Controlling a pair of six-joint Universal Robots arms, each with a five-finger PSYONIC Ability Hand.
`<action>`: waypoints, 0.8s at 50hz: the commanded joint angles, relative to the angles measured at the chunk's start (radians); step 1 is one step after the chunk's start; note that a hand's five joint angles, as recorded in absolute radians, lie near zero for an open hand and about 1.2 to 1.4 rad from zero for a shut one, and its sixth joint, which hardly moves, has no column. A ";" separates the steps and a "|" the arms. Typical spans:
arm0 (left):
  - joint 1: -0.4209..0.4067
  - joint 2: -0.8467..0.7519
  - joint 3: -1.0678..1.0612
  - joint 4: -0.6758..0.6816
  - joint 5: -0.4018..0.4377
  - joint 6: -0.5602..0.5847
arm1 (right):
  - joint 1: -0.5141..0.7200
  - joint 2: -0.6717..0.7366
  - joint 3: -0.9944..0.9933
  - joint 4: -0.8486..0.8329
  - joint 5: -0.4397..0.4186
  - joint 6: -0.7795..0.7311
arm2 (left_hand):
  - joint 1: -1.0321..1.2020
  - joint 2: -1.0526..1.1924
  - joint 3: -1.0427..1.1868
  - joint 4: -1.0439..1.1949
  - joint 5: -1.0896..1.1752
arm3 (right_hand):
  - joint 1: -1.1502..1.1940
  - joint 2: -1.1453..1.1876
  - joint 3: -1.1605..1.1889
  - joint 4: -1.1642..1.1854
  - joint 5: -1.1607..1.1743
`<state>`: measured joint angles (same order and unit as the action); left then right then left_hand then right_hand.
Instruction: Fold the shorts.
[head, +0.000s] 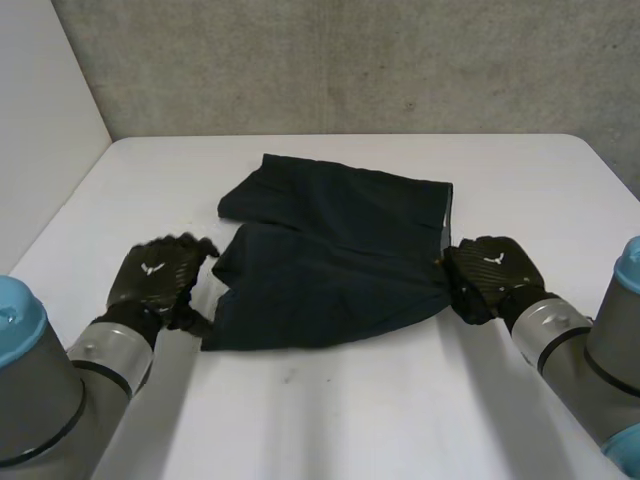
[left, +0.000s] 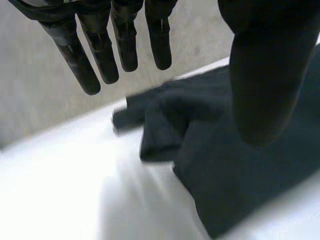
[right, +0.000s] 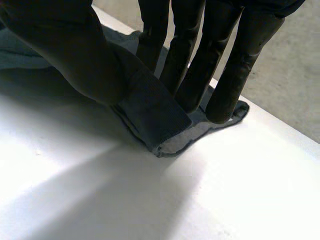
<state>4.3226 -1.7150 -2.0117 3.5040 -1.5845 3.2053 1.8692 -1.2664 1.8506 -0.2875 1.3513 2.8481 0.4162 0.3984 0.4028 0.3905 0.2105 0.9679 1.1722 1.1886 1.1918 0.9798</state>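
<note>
1. In the middle of the white table (head: 350, 420) lay the shorts (head: 330, 250), dark blue-green and spread nearly flat, with a few soft creases.
2. The waistband lay towards the right arm and the two legs pointed towards the left arm. The near leg reached further along the table than the far one.
3. Between the two hems a small notch of bare table showed, and the near leg's hem was slightly bunched there.
4. At the waistband end, the head view showed a paler grey strip along the edge of the cloth.
5. The left hand (head: 155, 275) was over the table just beside the near leg's hem. In its wrist view the fingers (left: 75, 60) were straight and spread, the thumb (left: 265, 75) stood apart from them, and nothing lay between. Whether the hand touched the cloth I could not tell.
6. The right hand (head: 495, 270) was at the near corner of the waistband. In its wrist view a raised fold (right: 155, 115) of the cloth was pinched between the thumb (right: 75, 55) and the fingers (right: 230, 65). The rest of that corner was lifted off the table at the fingertips.
</note>
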 joint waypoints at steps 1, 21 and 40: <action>0.028 -0.052 0.010 -0.095 0.026 -0.038 | -0.013 0.004 -0.004 -0.002 -0.001 0.008 | 0.111 0.129 0.124 0.137 0.142 | 0.428 0.224 0.208 0.204 0.242; 0.008 -0.185 0.044 -0.059 0.029 0.016 | -0.016 0.010 0.001 -0.015 -0.018 0.010 | 0.097 0.115 0.110 0.122 0.128 | 0.428 0.224 0.208 0.204 0.242; -0.024 -0.328 0.143 0.015 0.023 0.071 | -0.012 0.015 0.007 -0.021 -0.018 0.010 | 0.244 0.261 0.257 0.269 0.275 | 0.428 0.224 0.208 0.204 0.242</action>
<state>4.3081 -2.0105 -1.8862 3.5104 -1.5604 3.2755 1.8546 -1.2524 1.8552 -0.3043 1.3330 2.8580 0.5320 0.5307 0.5281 0.5338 0.3591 0.9679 1.1722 1.1886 1.1918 0.9798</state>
